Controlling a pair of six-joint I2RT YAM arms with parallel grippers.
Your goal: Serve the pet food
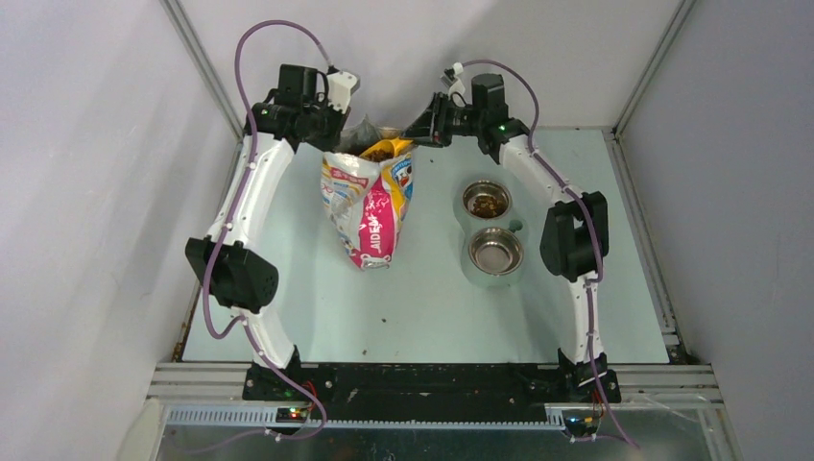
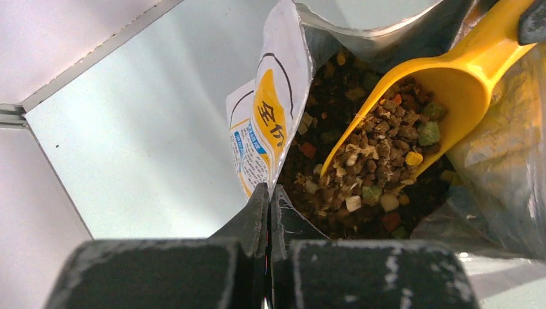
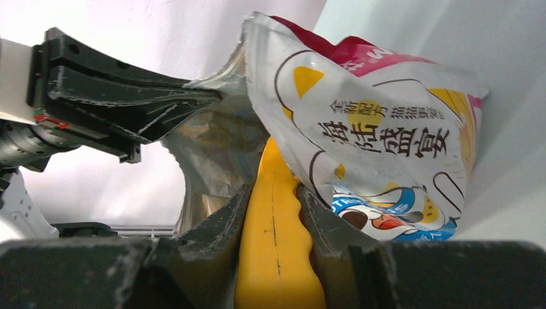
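Right, we're mid-scoop. The left gripper (image 2: 269,193) is pinched tight on the rim of the bag (image 1: 370,206), holding the mouth open. The bag stands by the far edge of the table (image 1: 422,317), left of middle. The right gripper (image 3: 273,196) is clamped narrow on the handle of the yellow scoop (image 2: 451,77). The scoop's bowl sits down inside the bag, heaped with kibble (image 2: 386,148): brown pellets with a few green, yellow and red bits. More lies loose beneath it in the bag.

Right of the bag, two bowls share a stand. The far bowl (image 1: 487,200) shows some kibble; the near bowl (image 1: 495,251) looks bare.

The step, as I read it, is loading and lifting out. The next move wants the scoop drawn up level through the mouth, clear of the foil rim, then carried right to a bowl and tipped. Heaped that full, any tilt or snag could spill pellets on the table.
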